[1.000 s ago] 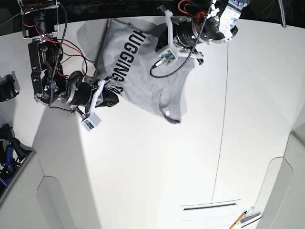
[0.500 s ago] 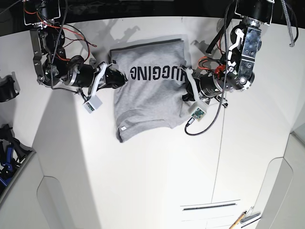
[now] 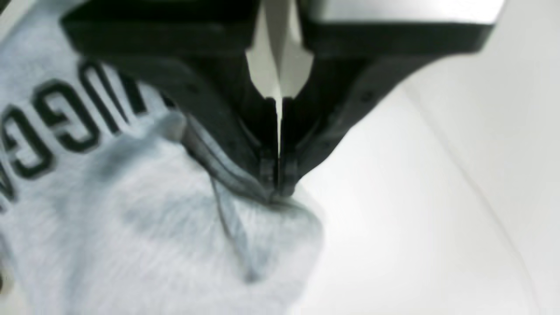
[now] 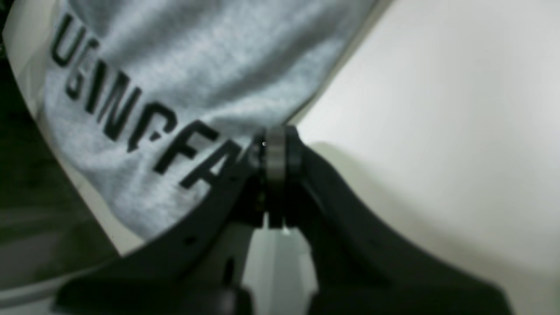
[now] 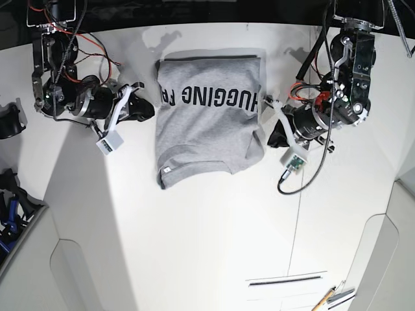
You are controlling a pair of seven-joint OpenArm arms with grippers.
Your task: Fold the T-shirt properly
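The grey T-shirt (image 5: 207, 126) lies folded on the white table (image 5: 194, 246), with the black lettering "HUGGING FA" facing up and a small white tag (image 5: 166, 170) near its lower left corner. My right gripper (image 5: 151, 109) is at the shirt's left edge. In the right wrist view it (image 4: 274, 142) is shut on nothing, just beside the shirt's edge (image 4: 183, 87) near the lettering. My left gripper (image 5: 272, 134) is at the shirt's right edge. In the left wrist view it (image 3: 278, 190) is shut on nothing, just off the shirt's edge.
A dark object (image 5: 9, 120) sits at the left edge, and blue and black gear (image 5: 10, 207) lies lower left. A seam (image 5: 299, 201) runs down the table on the right. A slot (image 5: 285, 280) and a pencil-like tool (image 5: 327, 299) lie near the bottom right.
Both grippers have moved apart, the right one to the view's left and the left one to the view's right and down. The shirt between them is spread wider and flatter.
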